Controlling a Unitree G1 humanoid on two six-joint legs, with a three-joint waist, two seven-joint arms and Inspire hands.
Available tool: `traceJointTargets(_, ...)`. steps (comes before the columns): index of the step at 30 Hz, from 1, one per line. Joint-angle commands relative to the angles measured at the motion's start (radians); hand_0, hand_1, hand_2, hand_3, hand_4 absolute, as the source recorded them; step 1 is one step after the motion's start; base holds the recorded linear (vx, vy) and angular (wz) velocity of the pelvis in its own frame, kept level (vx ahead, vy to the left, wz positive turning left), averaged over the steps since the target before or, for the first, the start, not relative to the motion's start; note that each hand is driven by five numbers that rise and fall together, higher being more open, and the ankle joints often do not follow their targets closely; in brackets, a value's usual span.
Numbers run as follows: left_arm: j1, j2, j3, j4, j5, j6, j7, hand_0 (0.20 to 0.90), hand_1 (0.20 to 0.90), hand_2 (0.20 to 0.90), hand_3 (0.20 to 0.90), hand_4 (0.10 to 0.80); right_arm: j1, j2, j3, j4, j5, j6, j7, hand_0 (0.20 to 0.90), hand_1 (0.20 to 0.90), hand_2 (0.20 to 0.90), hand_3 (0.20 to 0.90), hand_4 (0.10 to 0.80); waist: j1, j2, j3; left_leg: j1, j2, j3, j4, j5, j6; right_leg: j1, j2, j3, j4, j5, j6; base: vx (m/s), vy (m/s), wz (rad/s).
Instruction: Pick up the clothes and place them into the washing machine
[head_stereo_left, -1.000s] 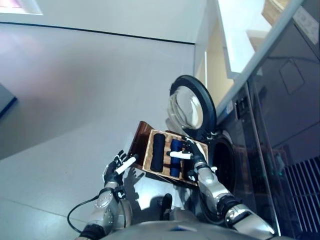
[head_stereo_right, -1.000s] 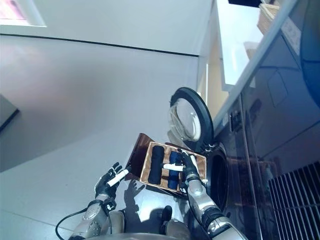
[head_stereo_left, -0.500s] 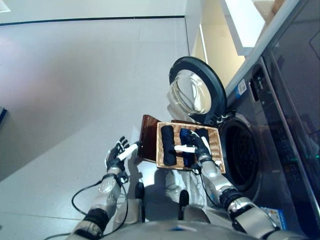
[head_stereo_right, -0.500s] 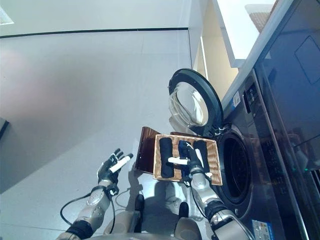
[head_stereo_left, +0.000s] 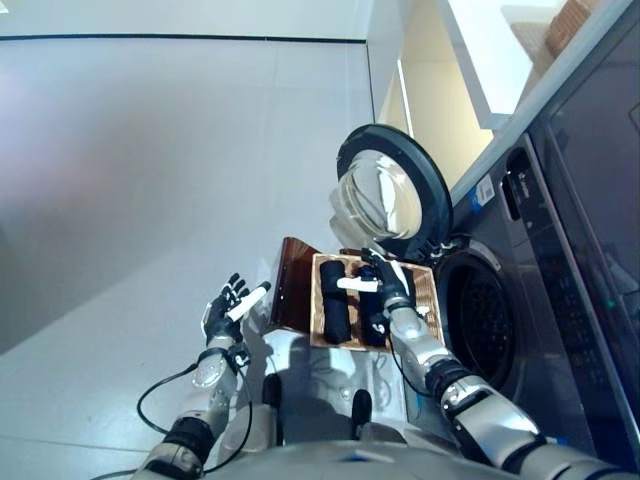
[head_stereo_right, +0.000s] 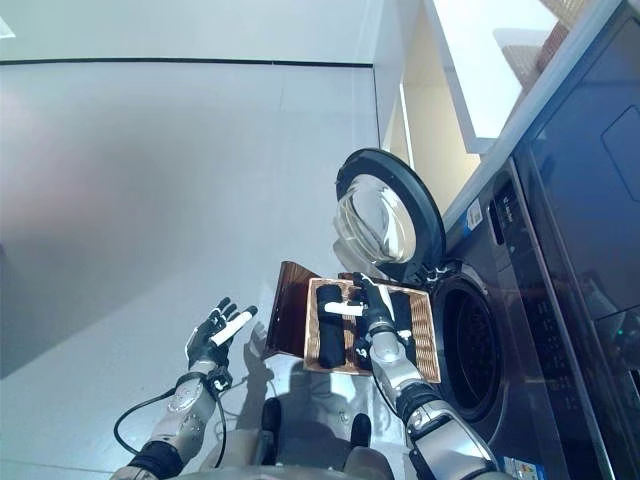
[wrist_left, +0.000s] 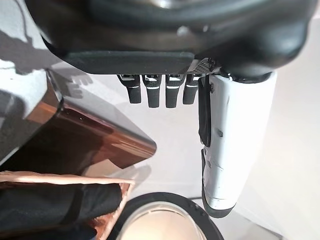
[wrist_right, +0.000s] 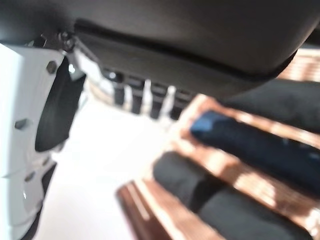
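Rolled dark clothes (head_stereo_left: 337, 308) in a wicker basket (head_stereo_left: 425, 292) on a wooden stand by the open washing machine (head_stereo_left: 480, 325), right hand (head_stereo_left: 383, 288) fingers straight above them, left hand (head_stereo_left: 227, 308) relaxed, well apart

The basket (head_stereo_left: 425, 300) sits on a wooden stand left of the washing machine (head_stereo_left: 540, 300); rolled clothes (head_stereo_left: 334, 305) lie inside the basket.

A laundry area — a front-loading washing machine (head_stereo_left: 520, 300), door (head_stereo_left: 390, 195) open, on grey tiled floor (head_stereo_left: 150, 170).
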Motion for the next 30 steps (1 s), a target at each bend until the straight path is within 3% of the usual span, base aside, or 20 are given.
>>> traceJointTargets(1,-0.046,0.04,-0.01,-0.04,0.007,-0.066,-0.019,0.9,0.9,0.9,0.9,0.8,-0.056,0.002,-0.019,-0.06,0.03,-0.07,-0.005,0.9,0.9,0.9,0.9,0.8,-0.009,-0.017,0.002,-0.049,-0.033,-0.029,0.099,-0.019,0.005,0.02,-0.115,0.039,0.306,0.247,0.042,0.059,0.218,0.0)
traceJointTargets(4,-0.053,0.054,-0.005,-0.045,0.009,-0.064,-0.024,0.9,0.9,0.9,0.9,0.8,-0.066,0.011,-0.016,-0.061,0.042,-0.07,-0.002,0.9,0.9,0.9,0.9,0.8,-0.028,0.013,0.031,-0.007,-0.022,-0.036,0.097,-0.026,0.017,-0.04,-0.109,0.015,0.396,0.217,0.018,0.058,0.151,0.02)
traceJointTargets(8,-0.079,0.056,-0.007,-0.019,-0.001,-0.068,-0.03,0.9,0.9,0.9,0.9,0.8,-0.093,0.008,-0.015,-0.032,0.047,-0.067,-0.001,0.9,0.9,0.9,0.9,0.8,-0.053,-0.004,0.032,0.025,-0.038,-0.059,0.092,-0.06,-0.004,-0.078,-0.115,-0.016,0.204,0.15,0.03,0.145,-0.052,0.06)
traceJointTargets(11,-0.098,0.054,-0.008,-0.006,-0.007,-0.074,-0.026,0.9,0.9,0.9,0.9,0.8,-0.115,0.009,-0.021,-0.012,0.053,-0.067,-0.005,0.9,0.9,0.9,0.9,0.8,-0.076,-0.017,0.046,0.062,-0.042,-0.084,0.085,-0.094,-0.025,-0.098,-0.121,-0.016,0.021,0.193,0.062,0.194,-0.107,0.0)
traceJointTargets(15,-0.09,0.044,-0.006,-0.016,-0.014,-0.073,-0.024,0.9,0.9,0.9,0.9,0.8,-0.126,0.008,-0.013,-0.031,0.04,-0.063,-0.01,0.9,0.9,0.9,0.9,0.8,-0.076,-0.038,0.054,0.082,-0.037,-0.097,0.077,-0.109,-0.038,-0.118,-0.116,-0.034,-0.011,0.244,0.079,0.12,-0.097,0.31)
traceJointTargets(18,-0.091,0.034,-0.009,-0.01,-0.019,-0.072,-0.015,0.9,0.9,0.9,0.9,0.8,-0.127,0.008,-0.008,-0.041,0.032,-0.061,-0.015,0.9,0.9,0.9,0.9,0.8,-0.066,-0.055,0.063,0.07,-0.032,-0.106,0.096,-0.127,-0.049,-0.114,-0.108,-0.068,-0.041,0.229,0.076,0.039,-0.132,0.27)
traceJointTargets(22,-0.085,0.007,-0.012,0.01,-0.031,-0.065,-0.012,0.9,0.9,0.9,0.9,0.8,-0.123,0.005,0.003,-0.046,0.028,-0.063,-0.017,0.9,0.9,0.9,0.9,0.8,-0.058,-0.063,0.055,0.061,-0.005,-0.117,0.094,-0.117,-0.068,-0.098,-0.077,-0.069,-0.038,0.207,0.062,0.059,-0.124,-0.13)
traceJointTargets(30,-0.113,0.003,-0.039,0.015,-0.013,-0.06,-0.011,0.9,0.9,0.9,0.9,0.8,-0.107,-0.006,-0.015,-0.033,0.052,-0.072,-0.023,0.9,0.9,0.9,0.9,0.8,-0.068,-0.038,0.059,0.068,0.046,-0.155,0.063,-0.092,-0.099,-0.113,-0.06,-0.088,0.044,0.12,0.033,0.042,-0.096,0.14)
